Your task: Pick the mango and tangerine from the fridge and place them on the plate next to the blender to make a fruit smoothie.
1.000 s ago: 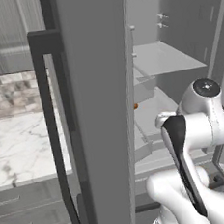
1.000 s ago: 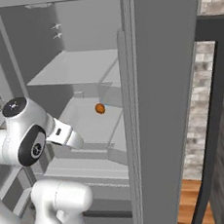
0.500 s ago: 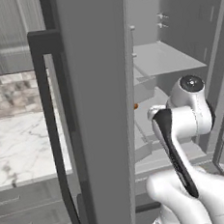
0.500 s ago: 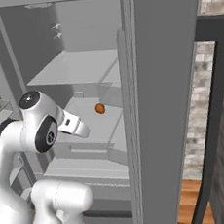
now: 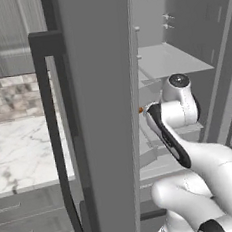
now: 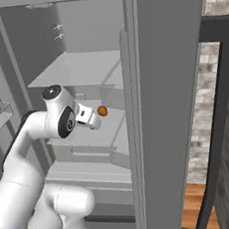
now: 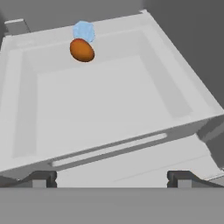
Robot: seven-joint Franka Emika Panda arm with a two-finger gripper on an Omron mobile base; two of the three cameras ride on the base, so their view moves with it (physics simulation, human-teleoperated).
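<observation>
the fridge is seen open, its grey door edge filling the centre of the left base view and the right half of the right base view, with the long black bar handle at left of the left base view. the gripper is spread wide and nothing is held; its two dark fingertips are seen far apart at the bottom corners of the hand view, just short of the shelf's front lip. in the right base view the gripper is seen at centre left, pointed into the fridge interior at mid height.

a small orange fruit is seen at upper left of the hand view, resting on the grey shelf tray near its back wall. whether it is the mango or the tangerine cannot be told. a pale blue faceted object is seen just behind it, touching or nearly so. in the right base view the orange fruit sits just beyond the gripper, centre of frame; in the left base view only an orange sliver shows beside the door edge.

the tray floor between gripper and fruit is bare and wide, bounded by raised side walls left and right. an upper shelf is seen above the arm with open room under it.
</observation>
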